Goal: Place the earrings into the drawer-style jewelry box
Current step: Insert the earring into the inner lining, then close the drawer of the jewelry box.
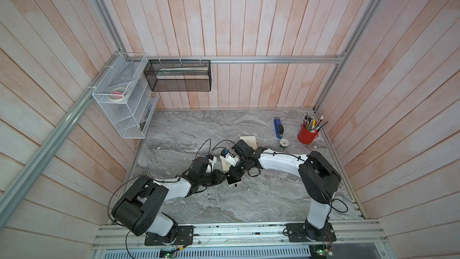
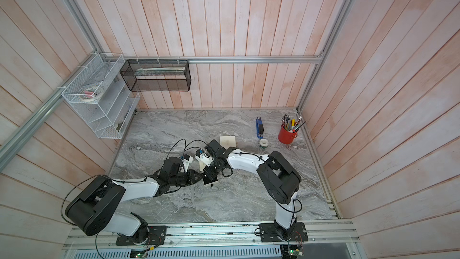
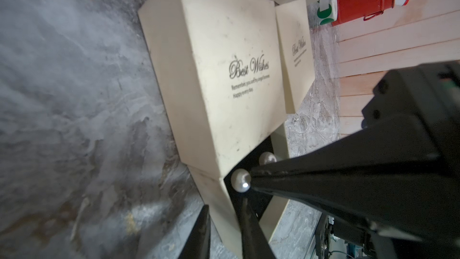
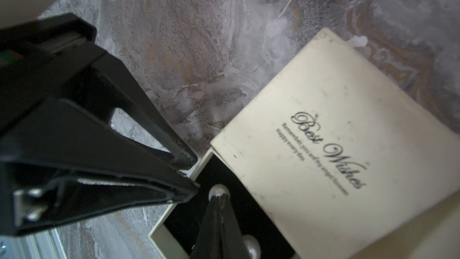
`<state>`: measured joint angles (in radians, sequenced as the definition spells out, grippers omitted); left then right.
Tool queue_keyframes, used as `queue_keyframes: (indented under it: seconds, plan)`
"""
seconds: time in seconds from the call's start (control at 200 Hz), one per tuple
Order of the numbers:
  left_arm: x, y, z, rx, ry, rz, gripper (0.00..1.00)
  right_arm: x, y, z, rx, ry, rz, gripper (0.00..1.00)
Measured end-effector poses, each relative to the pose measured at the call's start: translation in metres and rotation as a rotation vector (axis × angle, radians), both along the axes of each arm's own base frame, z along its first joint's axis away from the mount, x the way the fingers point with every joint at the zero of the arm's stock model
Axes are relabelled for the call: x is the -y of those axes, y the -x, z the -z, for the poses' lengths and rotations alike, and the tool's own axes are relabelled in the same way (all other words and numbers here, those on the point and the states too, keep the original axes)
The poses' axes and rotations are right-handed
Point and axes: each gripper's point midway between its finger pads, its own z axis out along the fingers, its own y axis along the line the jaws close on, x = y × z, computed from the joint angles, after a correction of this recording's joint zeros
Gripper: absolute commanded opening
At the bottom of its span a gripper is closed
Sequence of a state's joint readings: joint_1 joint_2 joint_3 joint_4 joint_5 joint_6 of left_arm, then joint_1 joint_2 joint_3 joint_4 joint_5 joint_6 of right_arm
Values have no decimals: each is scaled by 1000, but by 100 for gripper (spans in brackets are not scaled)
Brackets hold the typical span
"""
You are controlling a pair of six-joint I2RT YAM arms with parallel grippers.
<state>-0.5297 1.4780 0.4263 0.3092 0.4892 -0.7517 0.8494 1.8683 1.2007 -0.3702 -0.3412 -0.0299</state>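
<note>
The cream jewelry box printed "Best Wishes" lies on the marble, and its black-lined drawer is pulled out. My left gripper is shut on the drawer's cream side wall, one finger inside and one outside. The right gripper is shut on a round pearl earring that it holds over the lining near the box mouth. A second pearl earring rests inside the drawer. In both top views the two wrists meet over the drawer and hide the earrings.
A second cream box lies beside the first, and another sits further back. At the back right stand a red pen cup, a blue stapler and a sticker roll. Wire baskets hang on the left wall.
</note>
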Motion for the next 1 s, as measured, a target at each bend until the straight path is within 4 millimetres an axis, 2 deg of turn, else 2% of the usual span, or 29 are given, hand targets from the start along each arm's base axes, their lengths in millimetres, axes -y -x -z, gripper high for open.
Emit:
queue_keyframes:
  seconds: [0.095, 0.16, 0.325, 0.44, 0.54, 0.63, 0.74, 0.945, 1.0]
  plan:
    - [-2, 1, -3, 7, -9, -3, 28, 1, -2, -2, 14, 3, 8, 0]
    - [-5, -1, -12, 37, -15, -14, 32, 2, -8, -9, 46, 1, 26, 2]
    - [-14, -12, -49, 171, -27, -53, 46, 10, -29, -54, 208, -69, 149, 14]
    - [-23, -29, -66, 232, -50, -91, 48, 28, -38, -79, 305, -127, 278, 26]
    - [-34, -55, -72, 246, -82, -130, 50, 40, -43, -87, 349, -146, 360, 26]
    - [-34, -81, -71, 243, -112, -139, 50, 47, -42, -86, 345, -139, 390, 21]
    - [-22, -108, -67, 237, -132, -104, 54, 50, -32, -81, 310, -141, 380, 20]
    - [-3, -142, -46, 205, -175, -37, 61, 55, 26, -43, 178, -121, 272, 25]
    - [0, -147, -41, 195, -185, -23, 61, 56, 39, -32, 149, -103, 248, 33]
